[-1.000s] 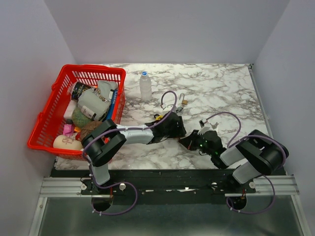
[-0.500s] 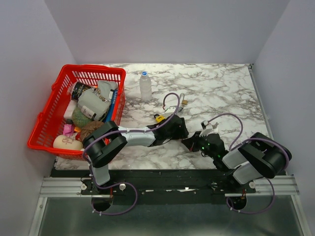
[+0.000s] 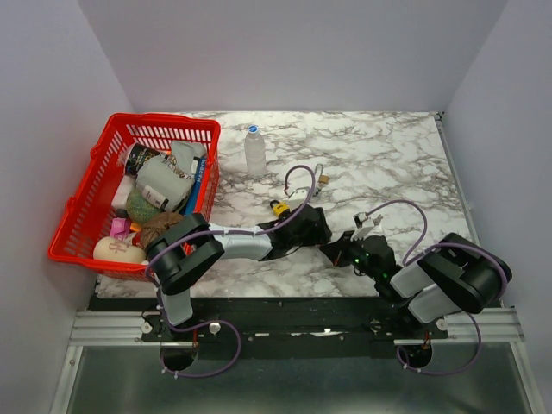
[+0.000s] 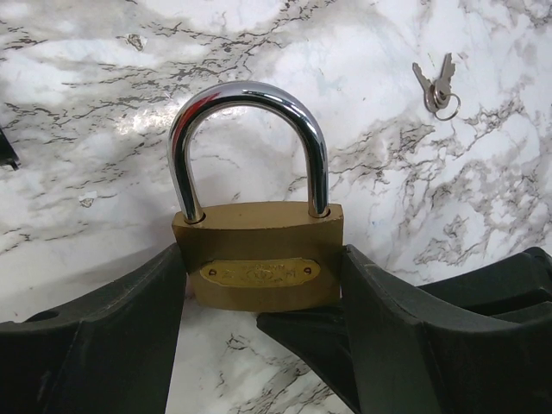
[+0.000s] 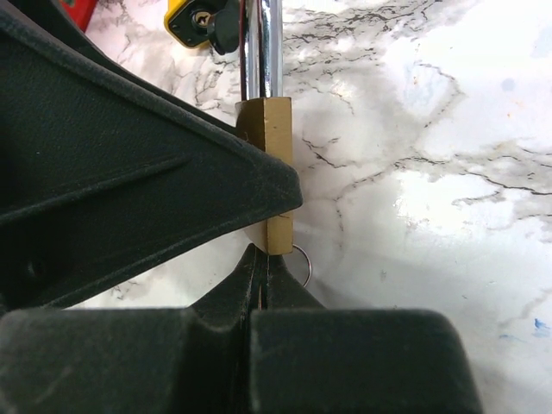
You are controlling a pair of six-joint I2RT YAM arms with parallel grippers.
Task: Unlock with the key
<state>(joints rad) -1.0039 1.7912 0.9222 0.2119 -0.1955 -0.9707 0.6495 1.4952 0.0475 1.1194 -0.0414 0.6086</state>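
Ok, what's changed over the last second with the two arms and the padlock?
Both arms shifted slightly to the right, exposing more of a yellow item beyond the left wrist. Nothing was taken or released: the left gripper keeps the padlock clamped, the right gripper stays shut on the key at its underside. The basket, bottle and spare keys unchanged.

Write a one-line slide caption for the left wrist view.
Left tool grips brass padlock by its sides; keys lie beyond.

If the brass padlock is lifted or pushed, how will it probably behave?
The padlock looks like solid brass with a steel shackle, so probably rigid and heavy for its size. Its smooth sides may slip between the jaws. Its flat body should slide, not roll.
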